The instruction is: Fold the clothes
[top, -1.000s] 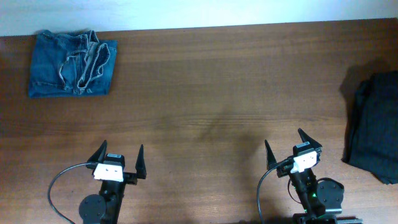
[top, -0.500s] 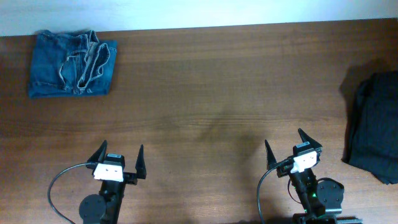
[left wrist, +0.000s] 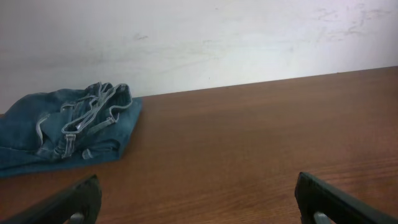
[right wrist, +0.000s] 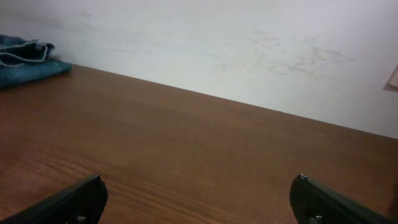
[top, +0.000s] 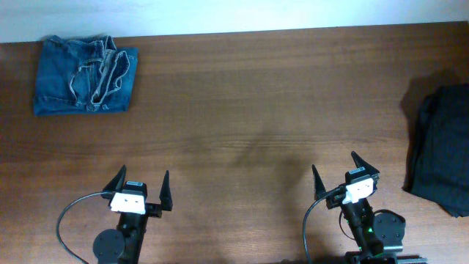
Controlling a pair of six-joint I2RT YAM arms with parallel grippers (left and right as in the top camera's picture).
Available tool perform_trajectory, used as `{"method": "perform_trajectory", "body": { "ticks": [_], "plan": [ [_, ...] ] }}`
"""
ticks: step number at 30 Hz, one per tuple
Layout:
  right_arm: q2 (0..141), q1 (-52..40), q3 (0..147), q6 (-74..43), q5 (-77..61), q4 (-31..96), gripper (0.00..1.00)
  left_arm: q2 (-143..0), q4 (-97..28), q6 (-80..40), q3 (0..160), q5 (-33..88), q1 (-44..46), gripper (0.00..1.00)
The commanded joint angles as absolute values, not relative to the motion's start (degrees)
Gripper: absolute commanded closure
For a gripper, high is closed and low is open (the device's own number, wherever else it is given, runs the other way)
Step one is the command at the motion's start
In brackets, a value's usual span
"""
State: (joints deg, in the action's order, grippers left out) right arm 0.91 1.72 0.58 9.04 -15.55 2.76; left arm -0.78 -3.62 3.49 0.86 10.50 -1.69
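My left claw [top: 144,174] and right claw [top: 335,163] both gape wide, empty, at the near edge of the worktop [top: 249,95]; black trousers [top: 442,150] heaped at its right edge, jeans [top: 84,75] at its far-left corner, look soft, limp, light, so I would pinch a hem or waistband.

Jeans [right wrist: 28,67] far left on table [right wrist: 186,149]

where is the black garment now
In the overhead view, the black garment lies at the table's right edge, beyond the right pincer, opposite the blue jeans.
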Motion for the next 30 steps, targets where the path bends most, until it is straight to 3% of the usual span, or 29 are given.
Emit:
{"method": "perform_trajectory", "body": {
  "ticks": [1,7,10,20,30],
  "plan": [
    [0.5,1.3,0.3,9.0,-15.9,3.0,0.01,-0.4,-3.7,4.0,0.5,10.1,-2.0,0.01],
    [0.5,1.3,0.3,7.9,-18.0,2.6,0.01,-0.4,-3.7,4.0,0.5,10.1,-2.0,0.01],
    [0.5,1.3,0.3,7.0,-29.5,2.3,0.01,-0.4,-3.7,4.0,0.5,10.1,-2.0,0.01],
    [0.5,1.3,0.3,6.7,-48.3,-7.5,0.01,-0.4,-3.7,4.0,0.5,10.1,-2.0,0.01],
    [0.7,1.6,6.1,2.5,-43.0,-13.6,0.01,-0.4,-3.7,4.0,0.5,10.1,-2.0,0.01]
  ]
}}
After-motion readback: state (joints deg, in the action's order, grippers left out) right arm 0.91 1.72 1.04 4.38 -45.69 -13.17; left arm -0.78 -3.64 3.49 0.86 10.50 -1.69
